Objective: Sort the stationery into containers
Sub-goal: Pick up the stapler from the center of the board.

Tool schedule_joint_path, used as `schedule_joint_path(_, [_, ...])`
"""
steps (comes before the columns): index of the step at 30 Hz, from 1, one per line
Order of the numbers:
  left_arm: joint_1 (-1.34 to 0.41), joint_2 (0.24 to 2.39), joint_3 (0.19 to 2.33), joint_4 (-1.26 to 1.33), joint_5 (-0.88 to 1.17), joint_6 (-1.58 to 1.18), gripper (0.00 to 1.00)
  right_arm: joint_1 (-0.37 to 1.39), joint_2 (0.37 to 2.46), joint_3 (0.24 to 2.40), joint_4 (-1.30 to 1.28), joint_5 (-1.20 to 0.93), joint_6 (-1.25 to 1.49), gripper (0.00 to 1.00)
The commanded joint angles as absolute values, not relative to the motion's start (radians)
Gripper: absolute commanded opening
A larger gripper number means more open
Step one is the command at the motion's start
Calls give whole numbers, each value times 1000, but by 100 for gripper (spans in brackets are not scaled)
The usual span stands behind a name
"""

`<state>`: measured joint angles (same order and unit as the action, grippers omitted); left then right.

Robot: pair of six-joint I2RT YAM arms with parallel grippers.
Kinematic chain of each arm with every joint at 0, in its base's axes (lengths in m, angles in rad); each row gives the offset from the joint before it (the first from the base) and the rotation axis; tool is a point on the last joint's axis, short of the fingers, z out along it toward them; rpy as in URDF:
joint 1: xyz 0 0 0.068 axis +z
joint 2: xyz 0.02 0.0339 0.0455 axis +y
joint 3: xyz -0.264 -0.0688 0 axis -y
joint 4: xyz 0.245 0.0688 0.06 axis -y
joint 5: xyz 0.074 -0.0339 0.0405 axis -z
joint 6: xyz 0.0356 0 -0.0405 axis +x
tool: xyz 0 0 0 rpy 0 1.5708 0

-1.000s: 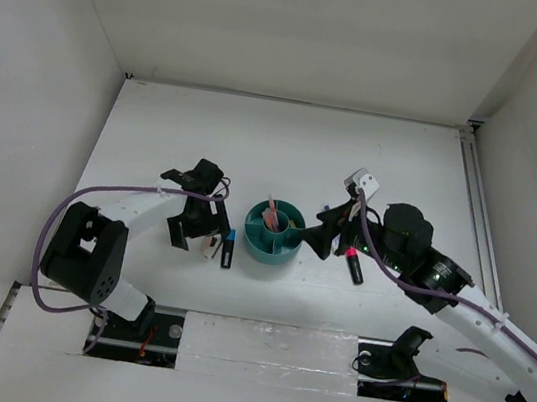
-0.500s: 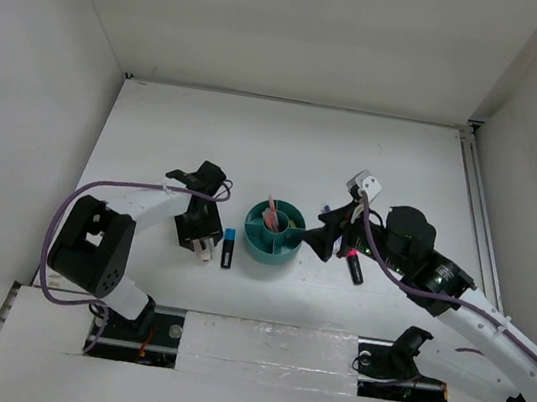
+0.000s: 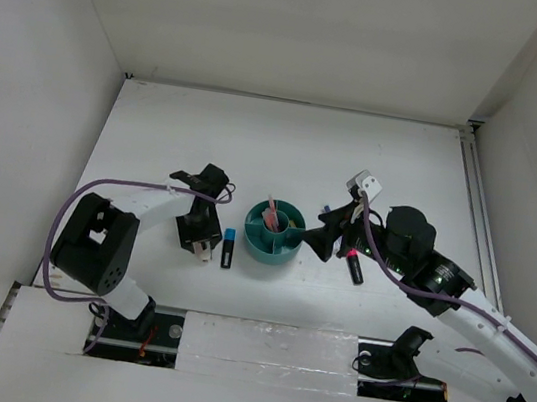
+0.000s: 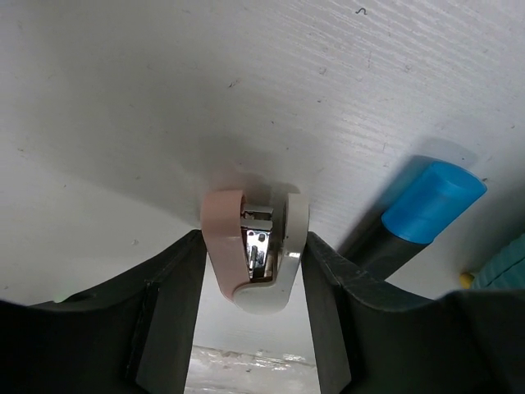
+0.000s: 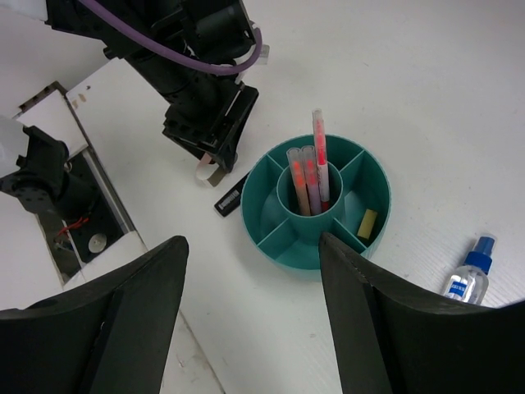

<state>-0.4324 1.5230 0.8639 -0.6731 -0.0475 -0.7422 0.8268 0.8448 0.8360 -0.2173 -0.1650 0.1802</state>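
My left gripper (image 4: 253,275) is shut on the small white-pink piece (image 4: 254,246), one finger pressed against each side of it; in the top view the pair sits at the table just left of the blue-capped marker (image 3: 228,249). The teal organizer (image 3: 275,232) holds pinkish-orange pencils (image 5: 308,174) in its central cup and a tan eraser (image 5: 367,223) in an outer compartment. My right gripper (image 5: 250,246) hovers open just right of the organizer, high above the table, holding nothing. A pink-capped marker (image 3: 355,267) lies under the right arm. The clear blue-capped bottle (image 5: 469,275) lies right of the organizer.
The blue-capped marker (image 4: 418,205) lies close beside the left gripper's right finger. White walls enclose the table on the left, back and right. A raised strip with the arm bases (image 3: 267,347) runs along the near edge.
The left gripper has closed on the white-pink piece. The right arm has barely moved.
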Motion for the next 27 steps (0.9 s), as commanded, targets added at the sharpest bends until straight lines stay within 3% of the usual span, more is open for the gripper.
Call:
schedule_joint_path(1, [-436, 1528, 879, -709, -74, -756, 45, 836, 830, 841, -184, -166, 184, 71])
schedule_joint_path(4, [-436, 1546, 879, -709, -74, -756, 45, 845, 819, 841, -184, -166, 184, 71])
schedule_joint_path(11, [-436, 1591, 870, -689, -74, -756, 28, 854, 810, 841, -184, -166, 184, 71])
schedule_joint_path(13, [-436, 1591, 870, -689, -74, -756, 19, 854, 810, 841, -184, -156, 184, 71])
schedule_joint_path(14, [-436, 1591, 870, -689, -74, -756, 19, 854, 810, 841, -184, -156, 184, 71])
schedule_joint_path(16, [-436, 1578, 870, -689, -83, -768, 5, 854, 810, 841, -184, -156, 184, 71])
schedule_joint_path(18, [-436, 1533, 880, -698, -107, -769, 0, 854, 810, 841, -184, -166, 175, 71])
schedule_joint_path(27, [-436, 1243, 1095, -755, -241, -730, 0, 854, 839, 850, -152, -241, 175, 71])
